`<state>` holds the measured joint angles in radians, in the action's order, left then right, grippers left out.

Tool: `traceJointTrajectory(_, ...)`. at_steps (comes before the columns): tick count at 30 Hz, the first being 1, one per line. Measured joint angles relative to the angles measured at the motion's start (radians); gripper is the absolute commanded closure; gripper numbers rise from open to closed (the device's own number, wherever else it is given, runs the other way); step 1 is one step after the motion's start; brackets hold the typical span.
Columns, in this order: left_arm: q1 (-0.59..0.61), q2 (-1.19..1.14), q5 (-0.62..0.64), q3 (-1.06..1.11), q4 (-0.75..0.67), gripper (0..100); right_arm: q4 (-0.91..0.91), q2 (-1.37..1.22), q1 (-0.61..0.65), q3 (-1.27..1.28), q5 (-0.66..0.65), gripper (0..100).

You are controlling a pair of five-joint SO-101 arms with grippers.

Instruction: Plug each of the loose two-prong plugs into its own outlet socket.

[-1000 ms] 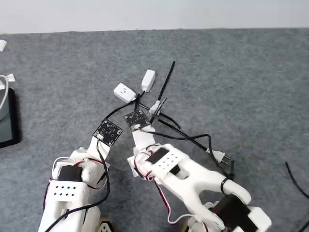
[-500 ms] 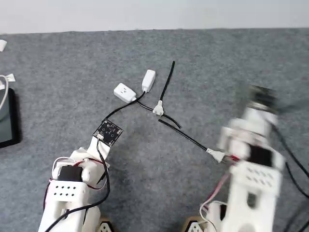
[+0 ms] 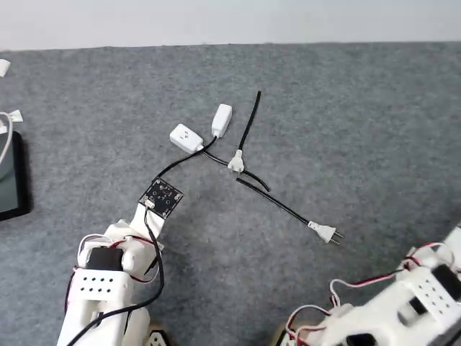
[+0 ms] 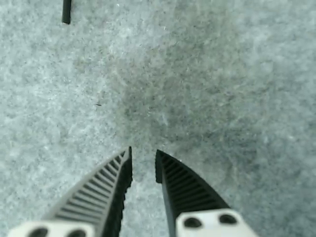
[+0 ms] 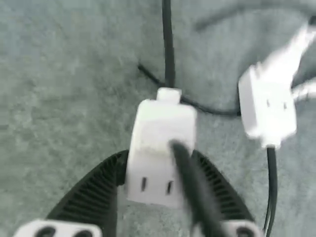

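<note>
Looks like opening step: no plug seated yet. Left gripper (image 4: 143, 151) slack, jaws a little apart, nothing between, bare mat (image 4: 222, 74) under it; cable (image 4: 66, 12) end well ahead. Right gripper (image 5: 159, 155) astride socket (image 5: 160, 123), 2nd socket (image 5: 269, 106) just off to one side; gripped or merely straddled – can't tell, esp. with right arm (image 3: 410, 295) well back from both plugs in high view. Plug (image 3: 236, 162) ahead of left gripper and off to its right, near the sockets; 2nd plug (image 3: 324, 232) farther right, nearer right arm. Next, prob.: pin one socket, slots (image 5: 143, 185) toward plug, pinch plug by body w/ other gripper, line prongs (image 3: 336, 236) up w/ slots, push straight in.
</note>
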<state>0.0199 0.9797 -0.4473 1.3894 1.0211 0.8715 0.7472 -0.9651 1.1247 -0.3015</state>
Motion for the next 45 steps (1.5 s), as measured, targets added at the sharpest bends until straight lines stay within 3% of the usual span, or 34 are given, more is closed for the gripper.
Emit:
traceJointTrajectory(2, 0.000, 0.000, 0.000, 0.000, 0.000, 98, -0.003, -0.018, -0.029, 0.000, 0.000, 63.0)
traceJointTrajectory(6, 0.000, 0.000, 0.000, 0.000, 0.000, 98, 0.028, -0.017, -0.068, -0.021, 0.015, 69.7)
traceJointTrajectory(15, 0.000, 0.000, 0.003, 0.000, 0.000, 98, 0.425, 0.167, -0.029, -0.232, 0.078, 89.7)
traceJointTrajectory(18, -0.002, 0.000, 0.092, 0.000, -0.008, 98, 0.502, 0.275, -0.020, -0.278, 0.118, 94.3)
traceJointTrajectory(21, 0.011, -0.002, 0.187, 0.000, -0.031, 91, 0.554, 0.408, -0.025, -0.293, 0.144, 95.4)
traceJointTrajectory(25, 0.081, -0.002, 0.224, -0.068, 0.011, 84, 0.577, 0.574, -0.020, -0.292, 0.135, 95.4)
traceJointTrajectory(30, 0.149, -0.002, 0.230, -0.259, 0.160, 84, 0.575, 0.565, 0.140, -0.216, 0.075, 95.9)
traceJointTrajectory(37, 0.146, -0.080, 0.238, -0.546, 0.311, 85, 0.463, 0.381, 0.480, -0.055, 0.031, 96.0)
traceJointTrajectory(41, 0.112, -0.267, 0.275, -0.672, 0.315, 86, 0.350, 0.293, 0.623, 0.017, 0.066, 96.0)
traceJointTrajectory(45, 0.063, -0.479, 0.381, -0.790, 0.218, 86, 0.252, 0.245, 0.698, 0.112, 0.068, 96.0)
